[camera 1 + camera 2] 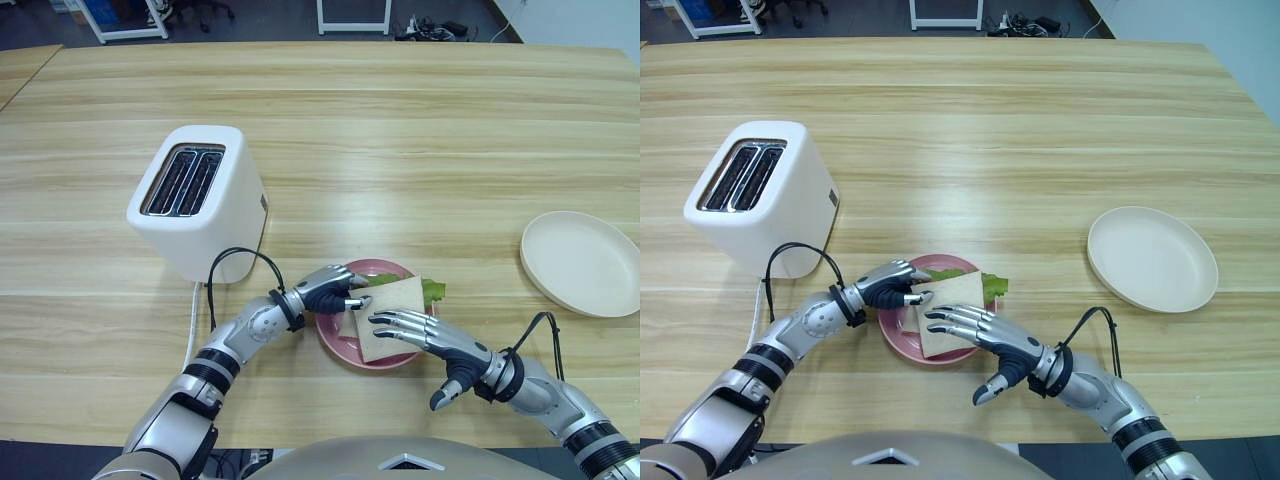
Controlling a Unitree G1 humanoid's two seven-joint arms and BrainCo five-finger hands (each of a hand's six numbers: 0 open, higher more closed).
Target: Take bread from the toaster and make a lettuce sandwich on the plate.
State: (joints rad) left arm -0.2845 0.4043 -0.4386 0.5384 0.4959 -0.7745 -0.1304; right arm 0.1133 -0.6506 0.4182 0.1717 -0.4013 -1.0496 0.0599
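The left hand (328,290) has its fingers curled, pinching the left corner of the bread slice (395,298). The right hand (430,335) is held open over the slice's right edge. The pale, square slice covers the lettuce (432,291) on the pink plate (335,340), near the middle of the table's near edge.

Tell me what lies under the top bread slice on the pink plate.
Lettuce pokes out from under the bread slice at its far and right edges, on the pink plate. Another pale slice shows beneath the top one, at its left edge.
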